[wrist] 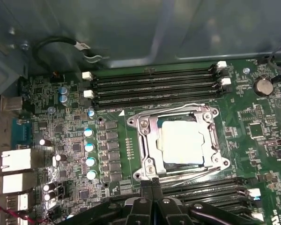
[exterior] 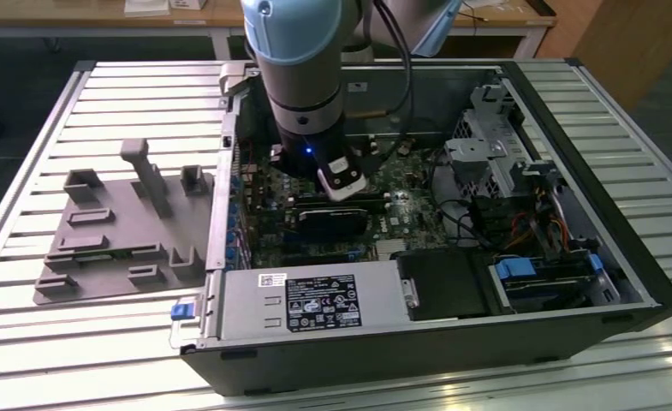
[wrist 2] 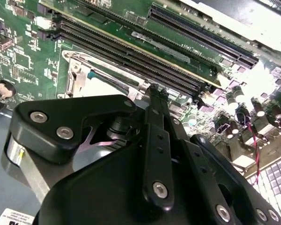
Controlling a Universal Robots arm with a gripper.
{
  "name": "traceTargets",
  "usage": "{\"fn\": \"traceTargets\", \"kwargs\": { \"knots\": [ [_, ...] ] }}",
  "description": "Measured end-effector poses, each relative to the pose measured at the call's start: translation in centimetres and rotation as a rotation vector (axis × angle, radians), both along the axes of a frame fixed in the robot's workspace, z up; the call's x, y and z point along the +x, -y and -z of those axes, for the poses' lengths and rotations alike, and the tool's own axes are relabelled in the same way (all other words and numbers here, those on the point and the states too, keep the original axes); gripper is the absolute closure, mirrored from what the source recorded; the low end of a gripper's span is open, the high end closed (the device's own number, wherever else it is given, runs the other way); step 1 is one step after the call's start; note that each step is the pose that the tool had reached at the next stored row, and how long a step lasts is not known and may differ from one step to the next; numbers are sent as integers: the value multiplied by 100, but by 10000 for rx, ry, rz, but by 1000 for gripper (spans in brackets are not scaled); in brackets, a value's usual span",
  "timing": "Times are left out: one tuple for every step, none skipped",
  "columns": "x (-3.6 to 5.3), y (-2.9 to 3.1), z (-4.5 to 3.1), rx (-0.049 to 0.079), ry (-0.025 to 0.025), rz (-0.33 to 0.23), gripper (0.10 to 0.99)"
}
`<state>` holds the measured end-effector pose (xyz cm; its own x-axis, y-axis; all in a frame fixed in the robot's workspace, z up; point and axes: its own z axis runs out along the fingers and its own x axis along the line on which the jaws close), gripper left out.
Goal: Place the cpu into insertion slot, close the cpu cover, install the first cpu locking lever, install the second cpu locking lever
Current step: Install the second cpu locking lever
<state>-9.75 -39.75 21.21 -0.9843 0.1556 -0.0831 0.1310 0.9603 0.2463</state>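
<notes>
- The cpu (wrist: 183,142) is seen seated in the insertion slot (wrist: 152,123), its pale metal top showing through the square cut-out of the cpu cover (wrist: 147,145), which lies down flat over it in the first wrist view.
- The gripper (wrist: 152,183) is held just beside the socket's near edge; its fingers (wrist 2: 157,101) are pressed together with nothing held between them.
- Thin wire levers appear to lie along two sides of the socket (wrist: 189,176), though whether either is latched under its hook cannot be made out.
- If a lever were pushed off-line, it could slip past its hook and spring back; the cover would then be left loose over the chip, and the socket pins could be stressed.
- The closed fingertips could be dragged onto the memory slots (wrist: 154,84) or the small capacitors (wrist: 90,147), since both stand near the socket.
- In the exterior view the arm (exterior: 301,77) is reached down into the open computer case (exterior: 427,351); the drive cage (exterior: 502,141), the cables (exterior: 472,218) and the black expansion card (exterior: 336,224) are crowded around it, so sideways room is judged tight.
- A grey parts fixture (exterior: 119,231) rests on the slatted table (exterior: 38,342), well apart from the work.
</notes>
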Motion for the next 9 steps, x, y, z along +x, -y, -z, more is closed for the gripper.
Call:
{"fn": "traceTargets", "kwargs": {
  "knots": [
    [-2,2,10,21,-1,0,980],
    [-2,7,17,51,-2,-2,980],
    [-3,11,25,85,-1,-1,980],
    [-4,12,35,113,-1,0,980],
    [-3,14,45,137,0,0,980],
    [-4,18,53,164,-1,-1,980],
    [-4,24,58,201,-2,-1,980],
    [-4,34,63,241,-1,-1,980],
    [-5,46,66,291,0,0,980]
  ]
}}
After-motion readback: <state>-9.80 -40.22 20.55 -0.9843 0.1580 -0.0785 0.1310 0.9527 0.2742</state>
